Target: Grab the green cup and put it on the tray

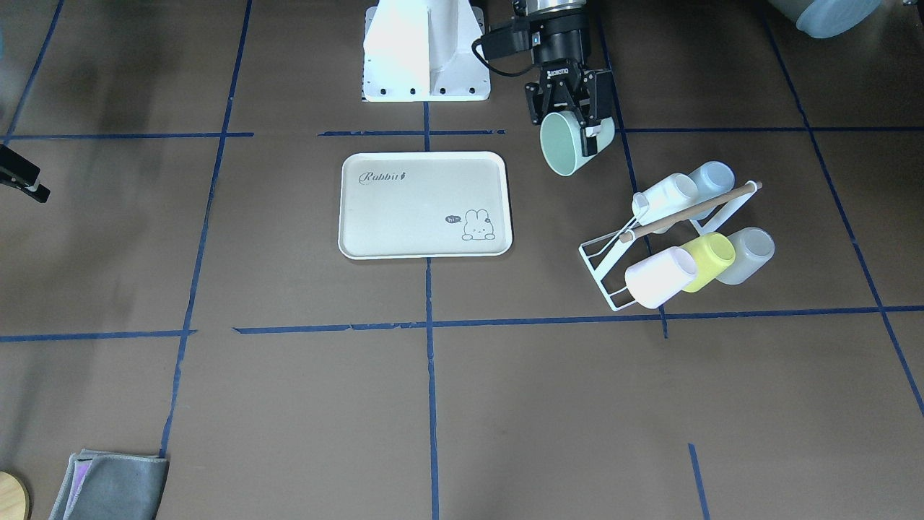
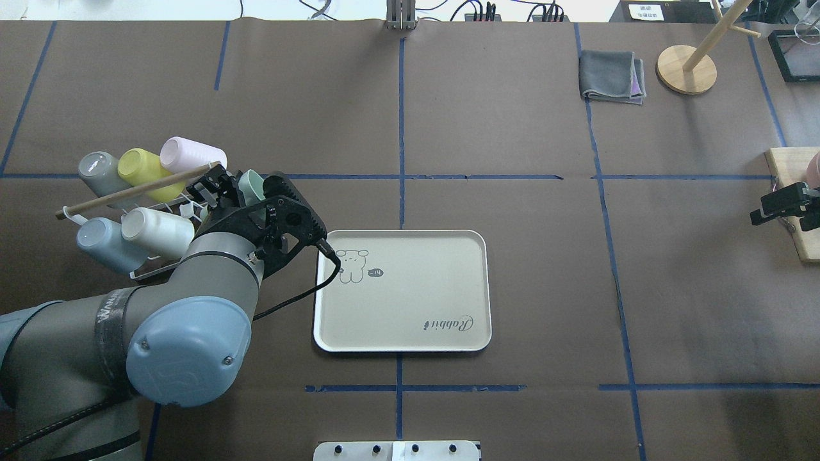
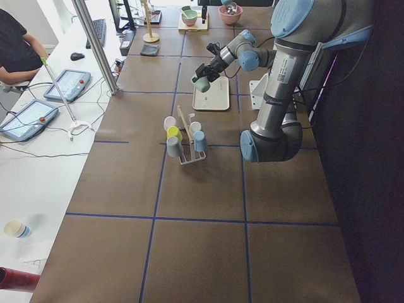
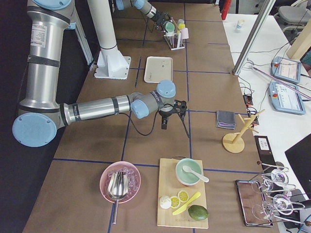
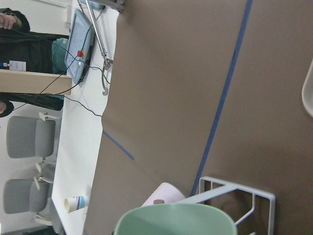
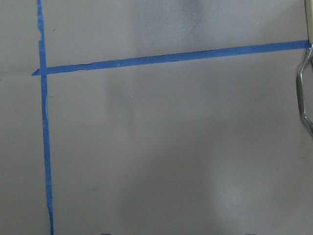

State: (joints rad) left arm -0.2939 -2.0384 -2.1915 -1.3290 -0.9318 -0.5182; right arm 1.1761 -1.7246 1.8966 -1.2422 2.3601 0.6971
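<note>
Brown paper (image 1: 289, 404) crossed by blue tape lines (image 1: 433, 404) forms the work surface. From the front, a flat cream rectangular tray (image 1: 404, 224) with a raised rim, "Rabbit" lettering and a bunny drawing lies at the middle. At its 2 o'clock, outside the rim, the black two-finger left gripper (image 1: 570, 119) is clamped on a small, pale mint green cup (image 1: 563, 152) of matte plastic, which is tilted with its darker mouth toward 8 o'clock. At the cup's 4 o'clock stands a white wire rack (image 1: 603, 271) with a wooden rod (image 1: 693, 209), hung with other cups, among them a yellow-green cup (image 1: 709, 260). The right gripper (image 1: 25, 179) sits at the far 9 o'clock edge; I cannot tell whether its fingers are parted. From overhead, the green cup peeks past the left gripper at the tray's 10 o'clock, just beside the rack. The right gripper is well apart at 3 o'clock, and a folded grey cloth (image 2: 608, 77) and a round-based wooden stand (image 2: 685, 69) lie toward 1 o'clock. The left side view shows the cup held up off the paper, at the tray's 11 o'clock. The right side view shows it far off beside the rack, at the tray's 1 o'clock. In the left wrist view the cup's rim fills 6 o'clock, with rack wire at 5 o'clock. The right wrist view shows paper, tape and a bent metal wire (image 6: 304, 93) at 3 o'clock.
</note>
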